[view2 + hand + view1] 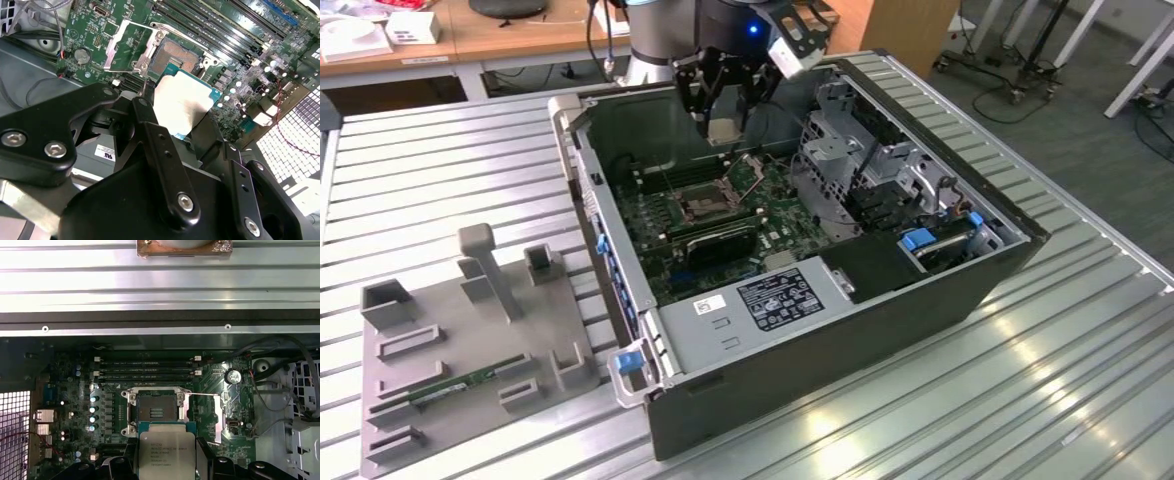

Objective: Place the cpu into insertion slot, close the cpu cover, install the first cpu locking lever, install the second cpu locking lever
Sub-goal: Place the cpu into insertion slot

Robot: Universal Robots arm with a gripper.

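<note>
One small square chip, the cpu [167,452], is pinched by its opposite edges between the black fingers [206,456] of the hand [720,128]. The hand is therefore clenched on it, with the pale metal face turned up toward the wrist and the contact side facing the board. Gripping the edges keeps the chip level and leaves its underside free. Just beyond the fingertips, below the hand and apart from the chip, lies the insertion slot [156,412]. Its dark centre is bare because the cpu cover [112,50] is swung open to one side, off the socket. The chip hangs near the slot's rim, not yet seated. Hand and chip are inside the open computer case [854,330], which lies on its side on the ribbed metal worktop [1067,380], so the green motherboard [75,390] faces up at the hand.
</note>
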